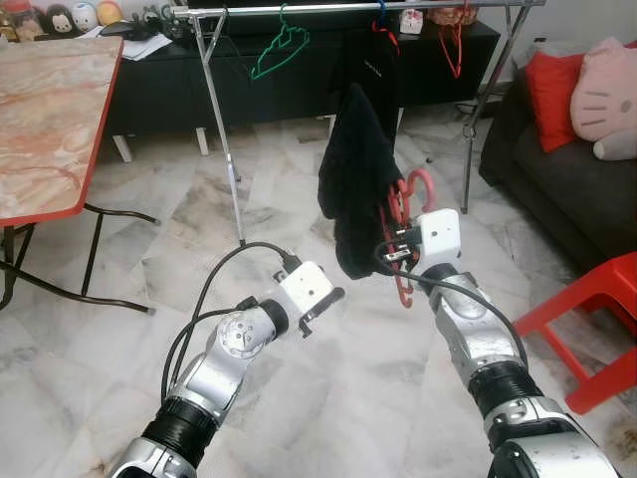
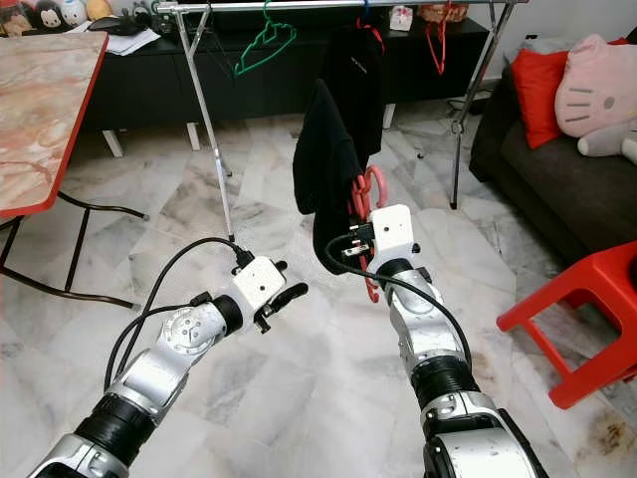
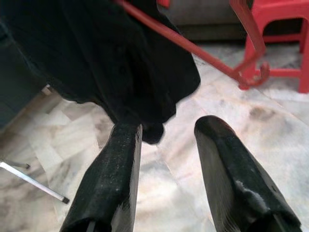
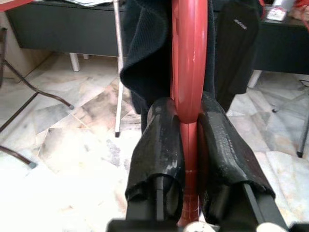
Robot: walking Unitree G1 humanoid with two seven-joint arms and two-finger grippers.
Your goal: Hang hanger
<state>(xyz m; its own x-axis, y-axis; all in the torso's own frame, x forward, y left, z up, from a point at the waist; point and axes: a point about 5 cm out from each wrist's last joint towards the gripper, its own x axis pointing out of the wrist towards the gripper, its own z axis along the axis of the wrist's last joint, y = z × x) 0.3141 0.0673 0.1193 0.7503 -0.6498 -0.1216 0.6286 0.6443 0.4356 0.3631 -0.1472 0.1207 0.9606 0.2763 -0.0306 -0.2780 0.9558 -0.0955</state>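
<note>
- Red hanger (image 4: pixel 189 72) with a black garment (image 1: pixel 353 184) draped over it: held up in mid-air in front of the robot, over the marble floor (image 1: pixel 299 398), below and short of the rail
- Right gripper (image 4: pixel 188 130): both black fingers pressed together on the red bar of the hanger, bar running between them (right wrist view shows no gap either side). Firm pinch, as far as can be judged
- Garment hangs mostly to the robot's left of the hanger; the red hook end (image 1: pixel 418 184) curls up beside the cloth, just above the wrist housing
- Left gripper (image 3: pixel 166 145): fingers apart, nothing between them, held lower and to the left of the load. Its wrist view looks forward and slightly down at the hem of the black cloth and the hanger's red lower arm; near, not touching
- Clothes rail (image 1: pixel 348 8): silver bar across the top of the head views, on metal legs. A green hanger (image 1: pixel 277 45) is on it, also another black garment (image 1: pixel 370 60) on a red hanger, and one more red hanger (image 1: pixel 453 45) further right (free space on the bar between them)
- Surroundings: red-edged table (image 1: pixel 55 119) to the left, dark sofa with red cushion (image 1: pixel 552 85) and red stool (image 1: pixel 592 319) to the right
- Progress, judged: pick-up done, hanger secured. Left to do: close in on the rail, raise the hook over the bar, seat it, let go. Roughly halfway
- Risk, judged: garment weight off to one side may tilt the hook on approach
</note>
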